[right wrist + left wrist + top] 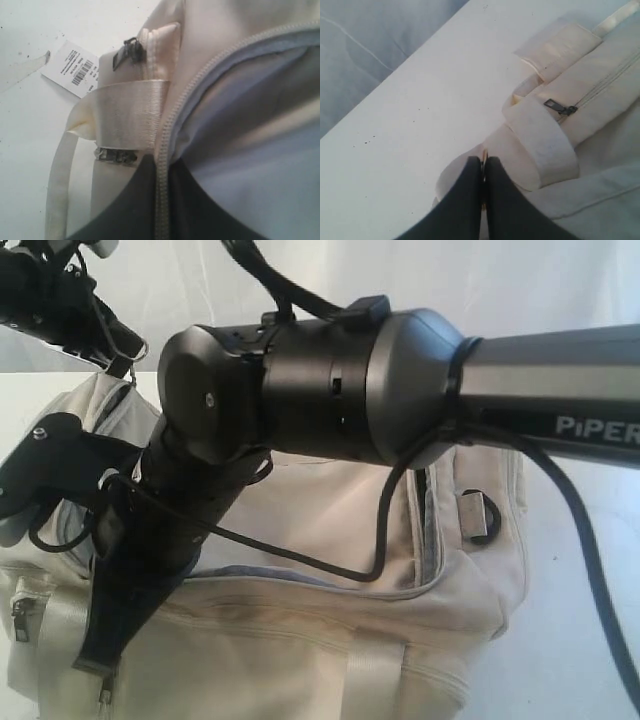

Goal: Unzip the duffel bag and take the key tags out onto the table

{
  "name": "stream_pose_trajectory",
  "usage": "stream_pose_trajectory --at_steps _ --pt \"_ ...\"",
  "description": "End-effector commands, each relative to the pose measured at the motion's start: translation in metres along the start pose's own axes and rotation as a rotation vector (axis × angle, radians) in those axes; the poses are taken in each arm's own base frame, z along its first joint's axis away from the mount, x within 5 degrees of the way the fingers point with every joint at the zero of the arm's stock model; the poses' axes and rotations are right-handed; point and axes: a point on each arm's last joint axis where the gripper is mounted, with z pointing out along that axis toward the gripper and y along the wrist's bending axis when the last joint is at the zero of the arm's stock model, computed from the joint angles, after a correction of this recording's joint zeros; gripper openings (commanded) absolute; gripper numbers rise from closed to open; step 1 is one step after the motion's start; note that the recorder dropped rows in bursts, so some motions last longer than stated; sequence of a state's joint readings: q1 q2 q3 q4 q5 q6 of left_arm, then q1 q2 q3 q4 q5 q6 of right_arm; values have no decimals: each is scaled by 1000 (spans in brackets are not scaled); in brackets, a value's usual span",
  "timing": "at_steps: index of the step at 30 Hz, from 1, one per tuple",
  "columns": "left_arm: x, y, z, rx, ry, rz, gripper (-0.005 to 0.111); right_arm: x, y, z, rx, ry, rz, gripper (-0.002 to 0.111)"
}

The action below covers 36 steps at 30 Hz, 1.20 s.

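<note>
arm (400,380) masks duffel bag (300,640), barcode tag (74,67) (perhaps loose) nearby

Exterior view: the right arm (400,380) fills the middle and hides most of the top of the duffel bag (300,620). The bag is also cut off by the picture's left and bottom edges. Left wrist view: the left gripper (483,161) shows only as two dark, blurred fingers pressed together. A thin sliver between them, perhaps fabric, is too small to tell. Right wrist view: the right gripper (162,167) is a dark blur on either side of the bag's zipper. The print on a paper tag (75,69) is too small to read.
</note>
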<state>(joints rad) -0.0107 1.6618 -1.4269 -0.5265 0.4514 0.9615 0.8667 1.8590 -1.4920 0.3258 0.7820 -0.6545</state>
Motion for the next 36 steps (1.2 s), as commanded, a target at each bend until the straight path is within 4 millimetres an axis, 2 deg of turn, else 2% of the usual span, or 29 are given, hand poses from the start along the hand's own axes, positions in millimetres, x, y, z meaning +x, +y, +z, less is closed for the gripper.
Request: stream_pose_trajectory --at_steps 1,2,6,7,8,11,14,17,20,21,26,28,31,36 --pt "-7 9 -6 -64 -51 -14 19 4 9 0 -54 45 38 0" --pt "-7 8 -6 -54 -47 -14 27 4 9 0 -53 44 38 0" --pt "-8 6 -13 -44 -34 -30 80 4 9 0 -54 45 38 0" --pt "-10 5 -20 -53 -25 -40 87 4 9 0 -55 45 40 0" --pt "-12 5 -29 -65 -7 -41 88 5 10 0 -56 48 46 0" --pt "-19 3 -66 -118 68 -62 81 5 10 -3 -57 51 58 2" --pt "-21 -6 -110 -128 181 -88 64 2 11 -13 -47 31 53 11" --pt "-20 -27 -150 -74 237 -91 47 -3 12 -31 -11 -1 62 29" --pt "-21 -49 -179 3 209 -113 29 -5 14 -55 20 -19 76 47" --pt "-18 -59 -189 39 195 -109 22 -5 16 -64 32 -18 78 50" --pt "8 -98 -214 142 198 -115 0 2 23 -106 87 8 61 50" --pt "22 -114 -220 165 187 -129 0 2 24 -115 102 -2 67 50" --pt "46 -135 -219 211 194 -153 0 1 23 -115 120 -17 65 50" --pt "84 -150 -202 174 208 -179 0 -11 15 -92 117 -112 104 50"
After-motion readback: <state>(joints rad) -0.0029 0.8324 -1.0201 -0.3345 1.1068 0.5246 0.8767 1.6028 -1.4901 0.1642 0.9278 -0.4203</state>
